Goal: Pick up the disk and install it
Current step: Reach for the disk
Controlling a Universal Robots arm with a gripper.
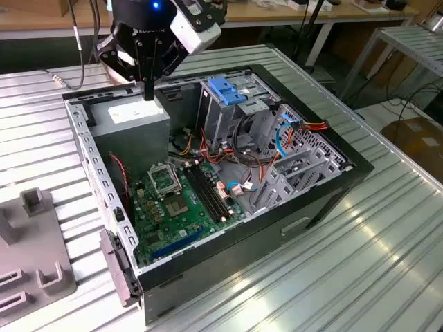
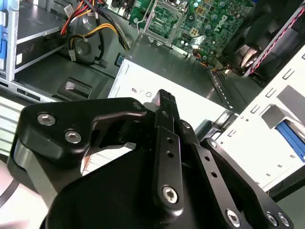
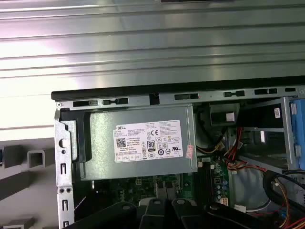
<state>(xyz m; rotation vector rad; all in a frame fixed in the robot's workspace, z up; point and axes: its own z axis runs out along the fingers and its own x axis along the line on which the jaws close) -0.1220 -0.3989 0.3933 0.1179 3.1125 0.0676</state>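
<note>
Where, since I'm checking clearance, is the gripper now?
In the exterior view, the gripper hangs over the grey power supply, at the exterior view's left of the blue bracket.
</note>
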